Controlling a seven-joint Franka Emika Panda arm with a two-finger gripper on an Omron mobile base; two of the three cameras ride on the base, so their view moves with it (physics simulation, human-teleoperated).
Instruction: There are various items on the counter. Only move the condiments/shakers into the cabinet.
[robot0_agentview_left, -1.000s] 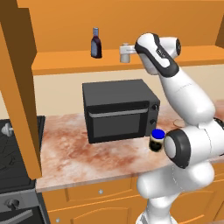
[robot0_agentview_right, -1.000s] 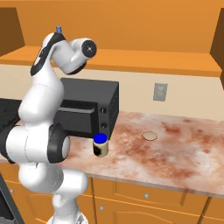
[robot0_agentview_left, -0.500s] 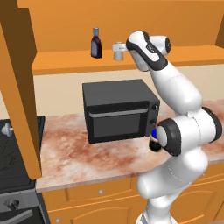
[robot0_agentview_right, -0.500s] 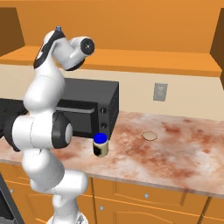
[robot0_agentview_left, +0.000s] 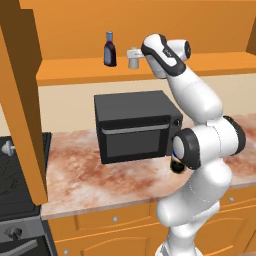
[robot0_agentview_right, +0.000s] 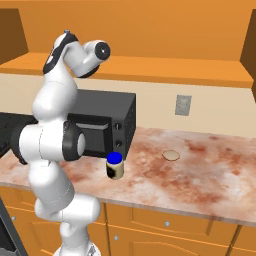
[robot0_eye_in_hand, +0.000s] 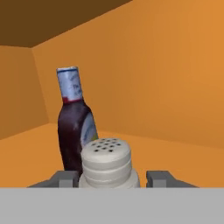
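Note:
On the cabinet shelf (robot0_agentview_left: 70, 70) stands the grey shaker (robot0_agentview_left: 133, 59), right of the dark purple bottle (robot0_agentview_left: 109, 49). My gripper (robot0_agentview_left: 135, 53) reaches in around the shaker. In the hand view the shaker (robot0_eye_in_hand: 107, 164) sits between the fingertips (robot0_eye_in_hand: 162, 178) with a thin gap on the right side, so the gripper (robot0_eye_in_hand: 114, 178) is slightly open. The bottle (robot0_eye_in_hand: 74, 122) stands just behind the shaker, to its left. The blue-lidded jar (robot0_agentview_right: 115, 166) stands on the counter (robot0_agentview_right: 200, 172) in front of the microwave. The flat tan disc (robot0_agentview_right: 171, 155) lies further right.
A black microwave (robot0_agentview_left: 135, 127) sits on the counter under the shelf. The cabinet's tall open door panel (robot0_agentview_left: 22, 100) hangs at the left, above a dark stove (robot0_agentview_left: 15, 170). A wall socket (robot0_agentview_right: 183, 105) is on the backsplash.
The arm has pushed the shaker left along the shelf toward the bottle. The fingers have spread a little off the shaker.

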